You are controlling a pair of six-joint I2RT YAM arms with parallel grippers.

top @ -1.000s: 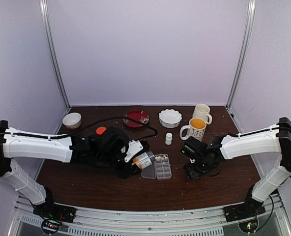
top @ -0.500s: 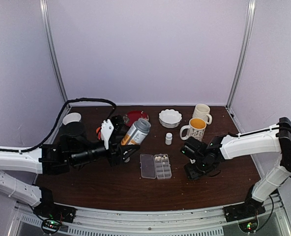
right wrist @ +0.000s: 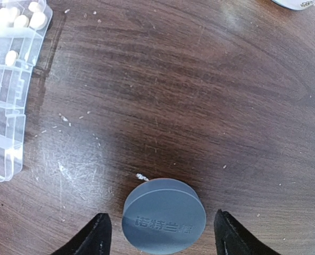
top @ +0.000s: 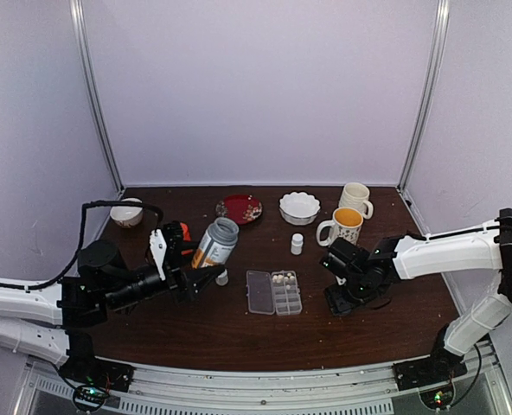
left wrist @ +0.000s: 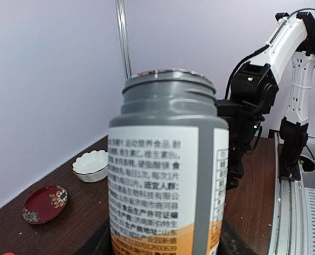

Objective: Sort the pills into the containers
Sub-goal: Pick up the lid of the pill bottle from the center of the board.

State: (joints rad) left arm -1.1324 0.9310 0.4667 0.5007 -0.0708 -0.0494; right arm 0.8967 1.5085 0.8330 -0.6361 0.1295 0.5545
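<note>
1. Left tool pinches the grey plastic bottle with a white-and-orange label low on its body. The mouth is uncapped and faces up, leaning slightly. The bottle hangs clear of the dark wooden table.
2. The clear flat plastic pill box lies on the table with its lid open, apart from the left tool and out beyond the bottle mouth. From the right tool it sits ahead and to the left.
3. The small whitish pills are bunched in the box's end cell, the one farthest from the right tool. One more sits in the next cell. The cells nearer that tool look bare.
4. Right tool: fingers spread, straddling the round grey bottle cap that lies flat on the table. There are gaps on both sides, so no grip.
5. My read of the step: the pouring is done, so close the right tool on the cap and bring it to the bottle to recap it.
6. Doing it well:
   - Put the cap square over the mouth before lowering, not during.
   - The mouth leans slightly, so roll the wrist slowly and let the cap sit level on it.
   - Back the right tool off only once the cap is seated.
7. Risks:
   - The fill level inside the bottle is hidden, so avoid tipping it.
   - The box looks light, and a nudge from the bottle rim would likely shift it.
   - Grip the cap firmly with the right tool before lifting it to the bottle.
</note>
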